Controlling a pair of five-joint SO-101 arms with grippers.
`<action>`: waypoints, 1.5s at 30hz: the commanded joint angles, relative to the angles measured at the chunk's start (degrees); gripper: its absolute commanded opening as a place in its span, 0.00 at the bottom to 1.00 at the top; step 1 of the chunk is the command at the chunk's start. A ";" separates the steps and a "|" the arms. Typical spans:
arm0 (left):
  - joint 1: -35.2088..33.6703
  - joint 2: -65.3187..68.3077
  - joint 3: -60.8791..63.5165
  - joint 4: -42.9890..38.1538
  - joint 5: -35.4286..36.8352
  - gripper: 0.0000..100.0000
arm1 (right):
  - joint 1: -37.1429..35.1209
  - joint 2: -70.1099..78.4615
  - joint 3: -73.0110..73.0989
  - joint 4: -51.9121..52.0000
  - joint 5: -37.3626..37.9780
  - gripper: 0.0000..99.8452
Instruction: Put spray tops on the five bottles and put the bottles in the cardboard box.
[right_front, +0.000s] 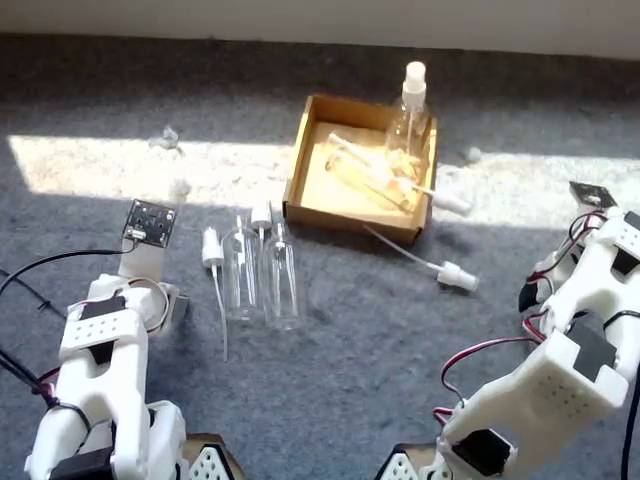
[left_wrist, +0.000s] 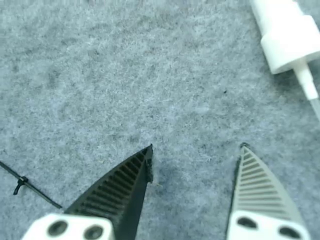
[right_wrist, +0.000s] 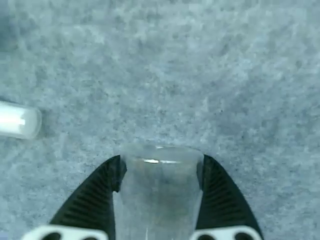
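The cardboard box lies at the back middle. A capped bottle stands upright at its far right corner, and clear bottles lie inside. Two bare bottles lie side by side on the carpet in front of the box. Loose spray tops lie beside them, at the box's right edge and further right. My left gripper hangs open over bare carpet, a spray top just beyond it. My right gripper is shut on a clear plastic cylinder; cap or bottle end, I cannot tell.
Grey carpet covers the whole surface. Small clear caps lie at the back left and right of the box; a white spray top lies near my right gripper. A black cable runs beside my left gripper. The arms' bases stand at both front corners.
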 joint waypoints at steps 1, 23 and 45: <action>0.92 -0.22 0.13 -0.88 -0.26 0.25 | 0.04 -1.63 -0.13 -1.10 -2.02 0.03; 1.01 -0.22 0.13 -0.88 -0.26 0.25 | 4.35 -1.71 -8.48 2.68 -40.62 0.19; 1.01 -0.22 0.13 -0.88 -0.26 0.25 | -9.89 -2.15 -29.58 19.12 -22.15 0.39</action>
